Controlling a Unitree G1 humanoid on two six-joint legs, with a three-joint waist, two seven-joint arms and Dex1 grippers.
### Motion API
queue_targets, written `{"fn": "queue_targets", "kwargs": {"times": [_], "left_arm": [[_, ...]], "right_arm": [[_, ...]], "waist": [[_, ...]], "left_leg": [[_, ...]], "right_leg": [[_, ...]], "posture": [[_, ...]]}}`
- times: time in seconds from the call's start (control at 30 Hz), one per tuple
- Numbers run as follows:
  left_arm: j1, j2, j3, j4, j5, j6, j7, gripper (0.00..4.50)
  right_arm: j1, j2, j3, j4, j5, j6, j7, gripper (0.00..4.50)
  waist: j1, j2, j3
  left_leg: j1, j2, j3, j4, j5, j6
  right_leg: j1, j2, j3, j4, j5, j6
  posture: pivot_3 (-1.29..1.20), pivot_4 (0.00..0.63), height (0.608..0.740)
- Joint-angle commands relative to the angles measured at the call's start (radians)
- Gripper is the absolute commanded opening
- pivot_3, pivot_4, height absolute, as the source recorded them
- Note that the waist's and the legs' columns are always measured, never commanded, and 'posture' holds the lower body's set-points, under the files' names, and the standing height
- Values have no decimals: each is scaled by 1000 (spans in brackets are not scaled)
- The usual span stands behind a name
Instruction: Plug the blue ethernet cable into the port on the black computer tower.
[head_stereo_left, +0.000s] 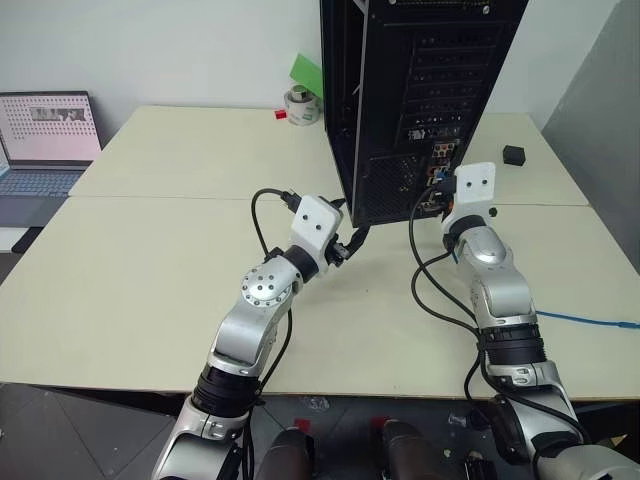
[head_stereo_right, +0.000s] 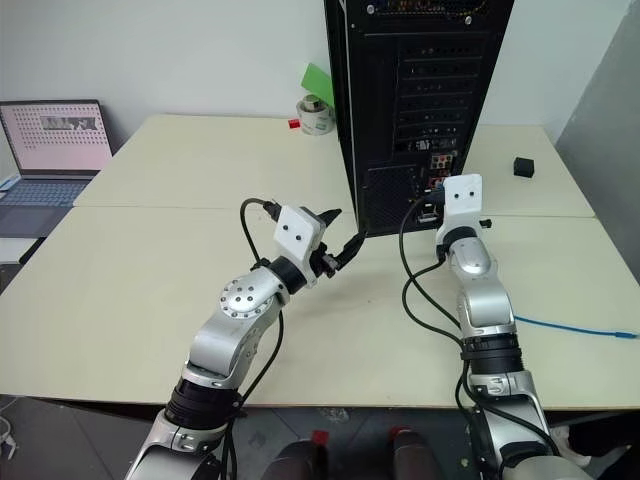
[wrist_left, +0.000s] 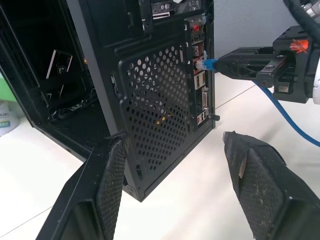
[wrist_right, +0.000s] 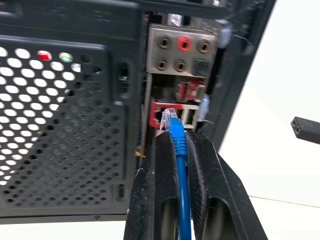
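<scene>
The black computer tower (head_stereo_left: 400, 100) stands upright at the back of the table, its rear panel facing me. My right gripper (wrist_right: 176, 137) is shut on the blue ethernet cable (wrist_right: 178, 150) just behind its clear plug (wrist_right: 169, 116). The plug's tip is at the red-framed port (wrist_right: 158, 118) under the audio jacks; I cannot tell how far in it sits. In the left wrist view the plug (wrist_left: 201, 64) meets the panel. The cable's slack (head_stereo_left: 590, 321) trails across the table on the right. My left gripper (head_stereo_left: 352, 240) is open and holds nothing, close to the tower's lower near corner.
The tower's left side is open, showing its interior (wrist_left: 55, 75). A laptop (head_stereo_left: 45, 140) sits at the far left, and a tape roll (head_stereo_left: 300, 103) and a green sheet (head_stereo_left: 306, 72) lie behind the tower's left side. A small black cube (head_stereo_left: 513, 154) rests at the back right.
</scene>
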Motion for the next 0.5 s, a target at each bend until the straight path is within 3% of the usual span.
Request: {"fn": "queue_targets", "kwargs": {"times": [0.03, 0.5], "left_arm": [[-1, -6, -9, -45, 6, -2, -5, 3183], [0, -8, 2, -72, -71, 18, -94, 3183]], "right_arm": [[-38, 8, -23, -14, 5, -26, -10, 0], [-49, 20, -19, -11, 19, -15, 11, 0]], "waist": [[0, 0, 0], [-2, 0, 0]], "left_leg": [[0, 0, 0, 0, 0, 0], [0, 0, 1, 0, 0, 0]], "right_leg": [[0, 0, 0, 0, 0, 0], [0, 0, 0, 0, 0, 0]], "posture": [[0, 150, 740], [0, 150, 740]]}}
